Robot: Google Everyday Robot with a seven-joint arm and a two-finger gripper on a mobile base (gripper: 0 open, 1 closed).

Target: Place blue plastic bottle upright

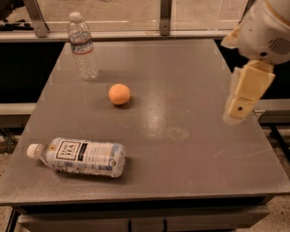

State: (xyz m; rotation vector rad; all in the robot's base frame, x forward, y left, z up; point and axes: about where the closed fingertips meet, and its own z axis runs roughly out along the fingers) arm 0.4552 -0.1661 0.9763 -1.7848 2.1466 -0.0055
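Observation:
The blue plastic bottle (79, 156) lies on its side near the table's front left corner. Its white cap points left and its white label with dark print faces up. My gripper (240, 109) hangs at the right side of the table, above its right edge and far from the bottle. It holds nothing that I can see.
A slim ribbed clear bottle (82, 46) stands upright at the back left. An orange ball (119, 94) sits between the two bottles, near the middle. The grey table (183, 144) ends close to the front; a rail with metal posts (166, 11) runs behind it.

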